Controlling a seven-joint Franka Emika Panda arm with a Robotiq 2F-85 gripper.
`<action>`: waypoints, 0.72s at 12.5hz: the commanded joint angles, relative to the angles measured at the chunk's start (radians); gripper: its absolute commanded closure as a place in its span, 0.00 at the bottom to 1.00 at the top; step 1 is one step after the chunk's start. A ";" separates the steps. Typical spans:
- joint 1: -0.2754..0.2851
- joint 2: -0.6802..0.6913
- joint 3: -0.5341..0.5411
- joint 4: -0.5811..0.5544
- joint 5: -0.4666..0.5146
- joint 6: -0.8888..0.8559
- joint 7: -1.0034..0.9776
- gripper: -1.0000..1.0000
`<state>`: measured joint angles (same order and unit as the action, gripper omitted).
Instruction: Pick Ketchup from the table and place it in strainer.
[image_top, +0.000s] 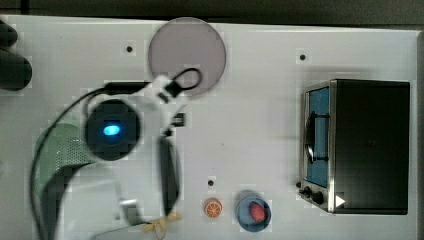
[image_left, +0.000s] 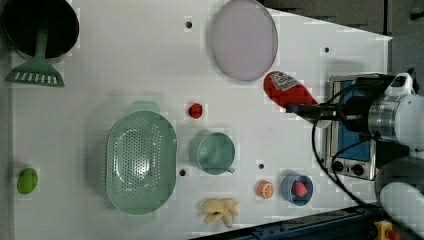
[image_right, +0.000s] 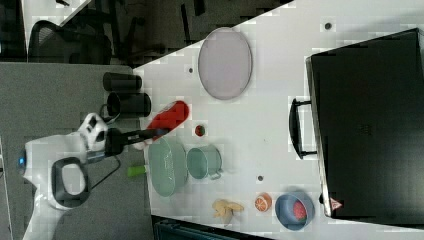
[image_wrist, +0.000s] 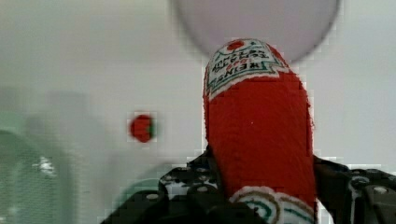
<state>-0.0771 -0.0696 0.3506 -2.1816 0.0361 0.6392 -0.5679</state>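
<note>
The Ketchup (image_left: 284, 88), a red squeeze bottle with a white label, hangs in the air above the table with my gripper (image_left: 304, 107) shut on its lower part. The right view shows the bottle (image_right: 169, 116) tilted, high above the table, with the gripper (image_right: 150, 133) behind it. In the wrist view the bottle (image_wrist: 258, 126) stands between the dark fingers (image_wrist: 187, 186). The strainer (image_left: 141, 162) is a pale green oval perforated basket; in the top view my arm covers part of the strainer (image_top: 59, 147).
A purple plate (image_left: 244, 40), a small strawberry (image_left: 195, 110) and a green cup (image_left: 215, 153) lie near the strainer. An orange slice (image_left: 265, 189), a blue bowl (image_left: 289, 183), a banana piece (image_left: 220, 210), a toaster oven (image_top: 370, 145), a black pot (image_left: 41, 26) and a green spatula (image_left: 36, 76) stand around.
</note>
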 joint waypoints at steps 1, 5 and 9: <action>0.049 0.040 0.130 -0.009 -0.005 -0.025 0.274 0.37; 0.071 0.116 0.282 0.003 -0.005 0.049 0.506 0.37; 0.095 0.276 0.356 0.004 -0.008 0.254 0.696 0.37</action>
<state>0.0248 0.1832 0.7397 -2.1816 0.0129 0.8784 -0.0142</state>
